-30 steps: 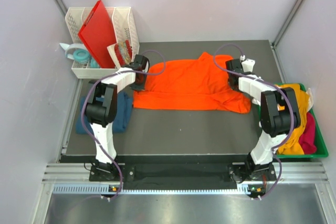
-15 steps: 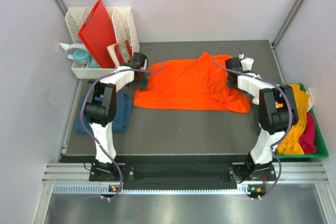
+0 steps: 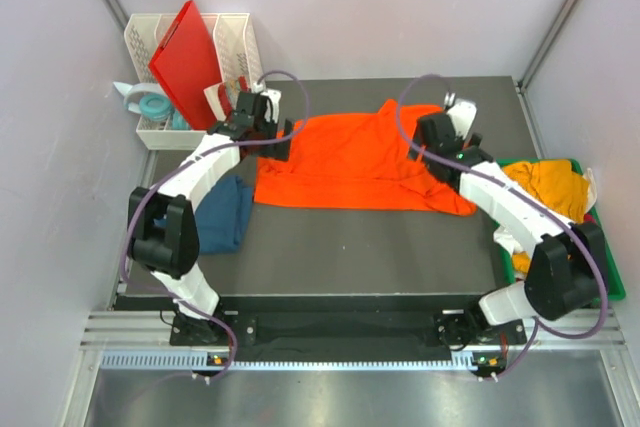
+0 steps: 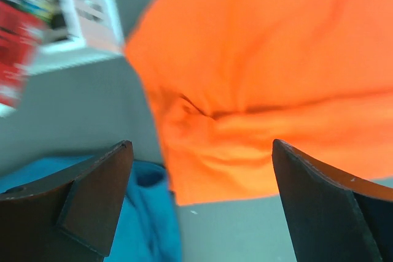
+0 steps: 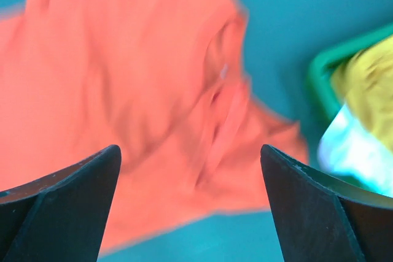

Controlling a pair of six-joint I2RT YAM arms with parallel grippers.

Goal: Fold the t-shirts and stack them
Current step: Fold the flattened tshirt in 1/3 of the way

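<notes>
**Position.** The bright orange short-sleeved cloth t-shirt [image 3: 360,162] lies spread across the middle of the dark grey table mat [image 3: 350,247]. Its lower edge runs fairly straight, and its right end is rumpled towards the lower right. A dark teal-blue cloth t-shirt [image 3: 222,215] lies at the left of the frame, just beside the orange one's lower left corner. A mustard-yellow shirt [image 3: 555,187] and a pink one [image 3: 590,262] sit heaped in the green plastic bin [image 3: 617,277] at the right.

**Grippers.** The left gripper [image 4: 199,151] hangs over the shirt's left end with its jaws spread wide and nothing between them. The right gripper [image 5: 190,157] hangs over the right end, likewise released and empty. The right wrist view is blurred.

**Assessment.** The step in hand appears to be taking a fresh hold for the next fold.

**Recommendations.**
- Each gripper should take a matching point at its own end, so that the cloth lifts level.
- The bunched cloth at the left edge, seen in the left wrist view, calls for a deep pinch through all its layers.
- The rumple at the right should be drawn flat before creasing.
- The left arm should avoid snagging the teal shirt.
</notes>
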